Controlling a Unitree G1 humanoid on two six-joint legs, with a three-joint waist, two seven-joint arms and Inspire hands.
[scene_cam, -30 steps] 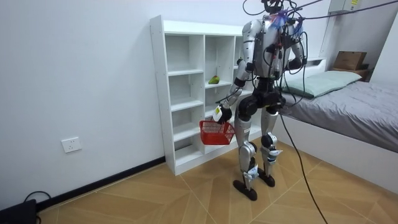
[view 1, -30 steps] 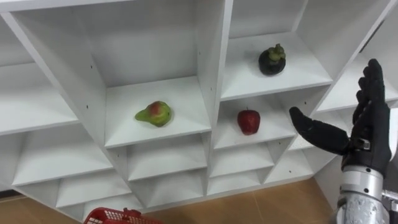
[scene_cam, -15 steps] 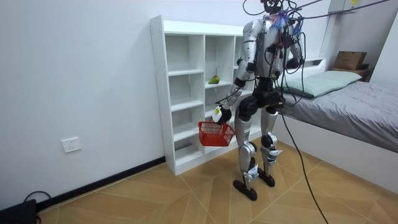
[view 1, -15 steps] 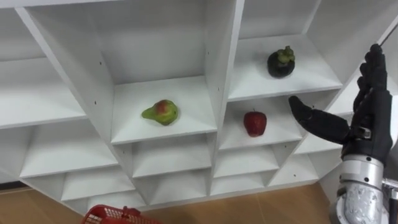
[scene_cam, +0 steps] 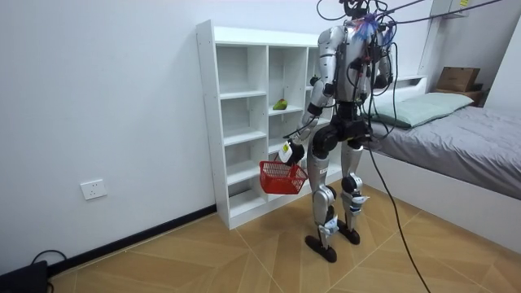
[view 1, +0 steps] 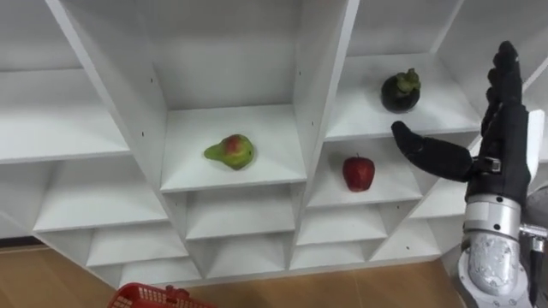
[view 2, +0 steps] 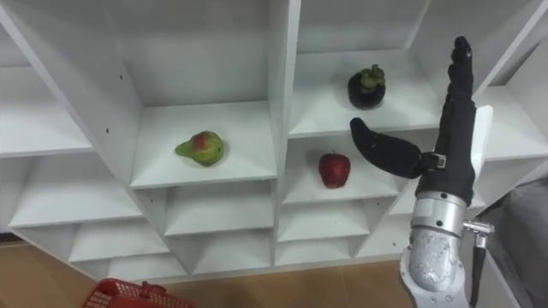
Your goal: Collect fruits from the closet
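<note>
Both head eyes face the closet [view 1: 257,128] closely — room view stands afar.

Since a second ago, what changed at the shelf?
The right hand, open, rose and came in toward the mangosteen. Nothing was grasped or let go. The head camera shifted as well. The pear, the apple and the mangosteen kept their compartments; the red basket still hangs from the left hand.
</note>
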